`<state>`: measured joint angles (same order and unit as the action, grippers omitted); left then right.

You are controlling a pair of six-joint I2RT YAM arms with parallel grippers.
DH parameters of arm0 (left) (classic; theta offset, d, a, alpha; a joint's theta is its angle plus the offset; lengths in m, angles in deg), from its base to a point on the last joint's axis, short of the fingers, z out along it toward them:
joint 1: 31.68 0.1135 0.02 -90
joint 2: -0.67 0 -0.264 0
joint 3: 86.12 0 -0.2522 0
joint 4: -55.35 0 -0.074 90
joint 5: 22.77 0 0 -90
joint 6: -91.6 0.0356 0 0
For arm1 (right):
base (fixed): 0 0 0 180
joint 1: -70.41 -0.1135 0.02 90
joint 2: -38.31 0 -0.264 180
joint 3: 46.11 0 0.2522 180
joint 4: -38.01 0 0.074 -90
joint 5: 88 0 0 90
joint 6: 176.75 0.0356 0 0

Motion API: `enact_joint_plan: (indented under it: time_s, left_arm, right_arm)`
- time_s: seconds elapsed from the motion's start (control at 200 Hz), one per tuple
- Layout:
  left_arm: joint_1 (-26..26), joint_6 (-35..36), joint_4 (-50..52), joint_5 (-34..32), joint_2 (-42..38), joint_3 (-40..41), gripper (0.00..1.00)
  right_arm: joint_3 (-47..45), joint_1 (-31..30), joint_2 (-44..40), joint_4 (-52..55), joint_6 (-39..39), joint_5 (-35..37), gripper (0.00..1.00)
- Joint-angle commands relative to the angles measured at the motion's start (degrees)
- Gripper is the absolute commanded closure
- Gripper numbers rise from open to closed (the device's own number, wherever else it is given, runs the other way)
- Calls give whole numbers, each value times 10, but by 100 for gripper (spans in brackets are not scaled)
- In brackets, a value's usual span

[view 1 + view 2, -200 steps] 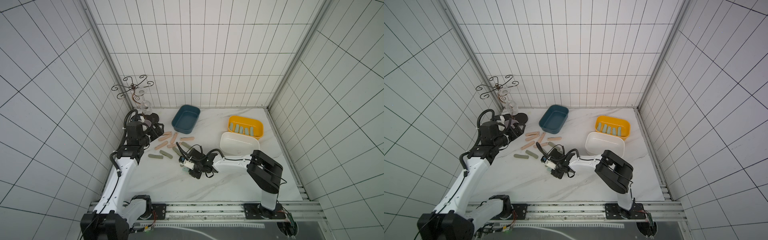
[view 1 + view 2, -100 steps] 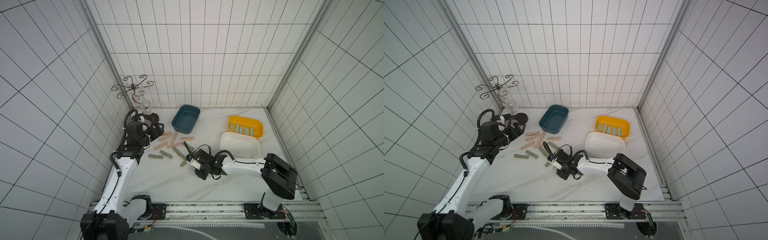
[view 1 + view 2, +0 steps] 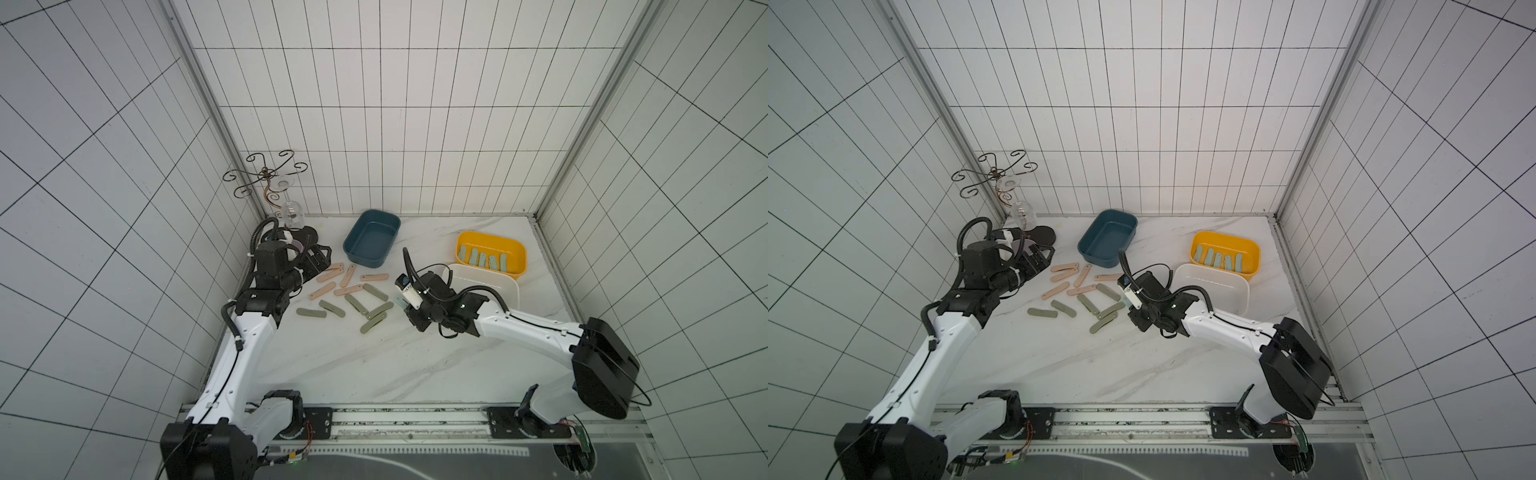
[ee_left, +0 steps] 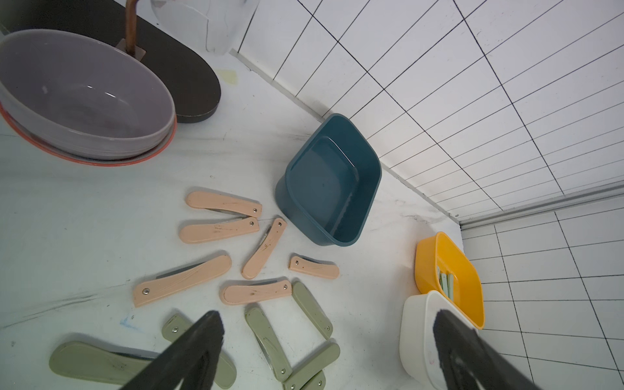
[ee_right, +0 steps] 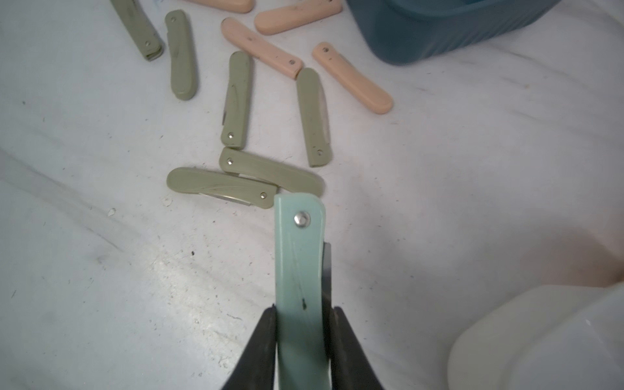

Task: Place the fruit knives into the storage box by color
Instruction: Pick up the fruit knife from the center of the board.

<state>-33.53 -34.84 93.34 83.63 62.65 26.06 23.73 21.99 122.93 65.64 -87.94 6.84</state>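
The right gripper (image 5: 300, 315), pinching a mint knife (image 5: 299, 266), is retreating from the olive knives (image 5: 236, 184) toward the white box (image 5: 547, 337), the left gripper (image 4: 326, 324) hanging spread.

Six pink knives (image 3: 322, 290), six olive (image 3: 311, 312), six mint (image 3: 483, 258); three boxes (image 3: 368, 261)

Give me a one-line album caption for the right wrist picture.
The right gripper pinches a mint folding knife; olive knives and pink knives lie on the white table beyond.
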Motion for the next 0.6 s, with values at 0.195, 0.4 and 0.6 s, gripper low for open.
enact_joint_plan:
  time_s: [0.195, 0.4, 0.6]
  left_arm:
    - [-64, -7, -22, -7, 42, -50, 3]
    - [-89, 5, -18, -3, 77, -70, 3]
    - [-91, 19, -4, 8, 101, -93, 3]
  right_arm:
    - [20, 152, -69, -26, 20, 43, 72]
    - [54, 283, -48, -71, 68, 16, 72]
    - [81, 379, 10, -108, 110, -3, 72]
